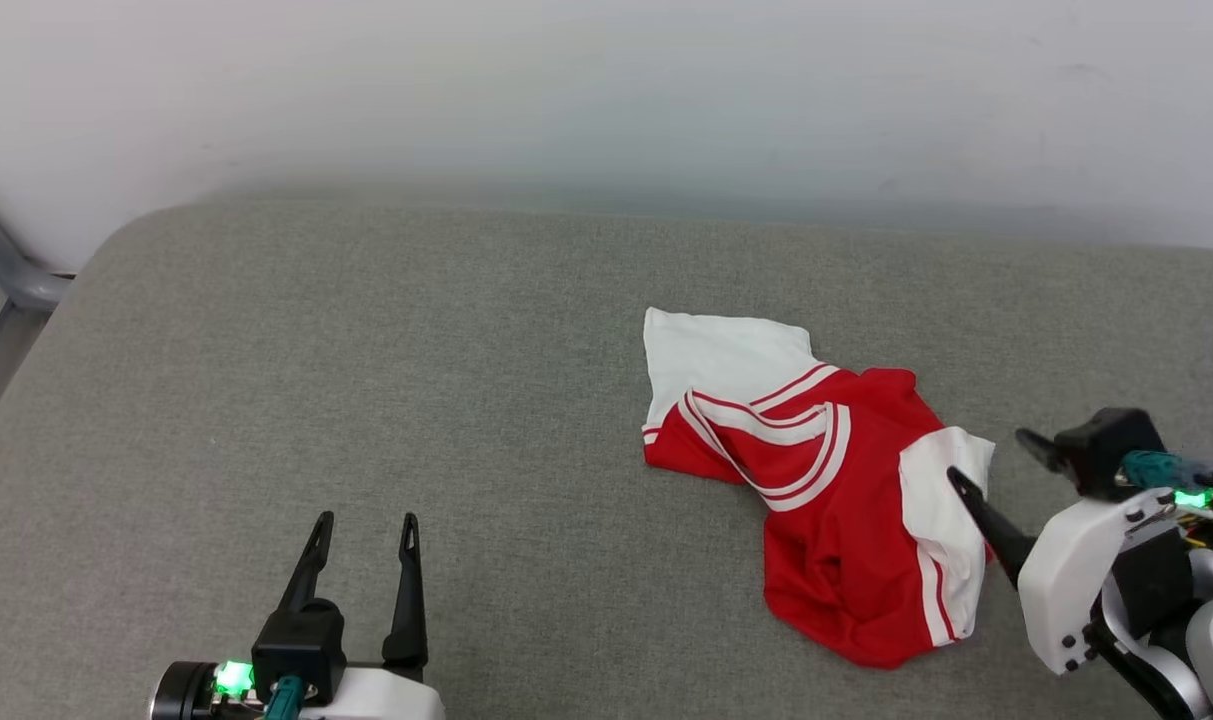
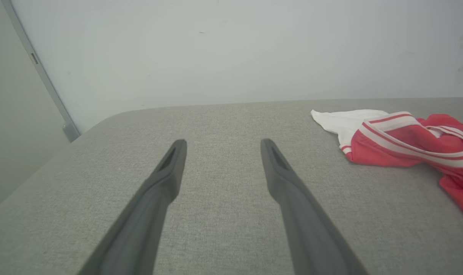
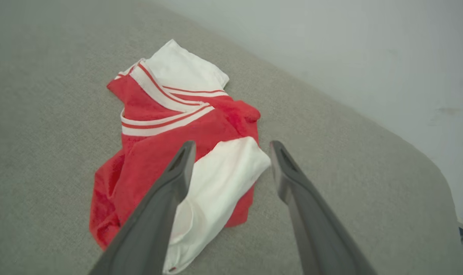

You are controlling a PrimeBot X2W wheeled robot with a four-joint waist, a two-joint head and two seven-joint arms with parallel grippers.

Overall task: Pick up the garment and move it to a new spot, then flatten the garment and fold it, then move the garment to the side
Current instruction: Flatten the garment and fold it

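The garment [image 1: 816,480], a red jersey T-shirt with white sleeves and red-and-white stripe trim, lies crumpled right of centre on the grey padded surface [image 1: 366,350]. Its printed front is hidden in the folds. My right gripper [image 1: 988,455] stands open at the garment's right edge, its fingers pointing left over the white sleeve. In the right wrist view that sleeve [image 3: 223,172] lies between the spread fingers of the right gripper [image 3: 233,144]. My left gripper [image 1: 366,522] is open and empty near the front edge, well left of the garment. The left wrist view shows the left gripper [image 2: 222,143] over bare fabric, the garment [image 2: 399,141] off to its right.
A pale wall [image 1: 606,100] runs close behind the padded surface. A grey metal bar [image 1: 6,270] stands at the far left beyond the rounded corner. Bare grey fabric [image 1: 316,380] spreads left of the garment.
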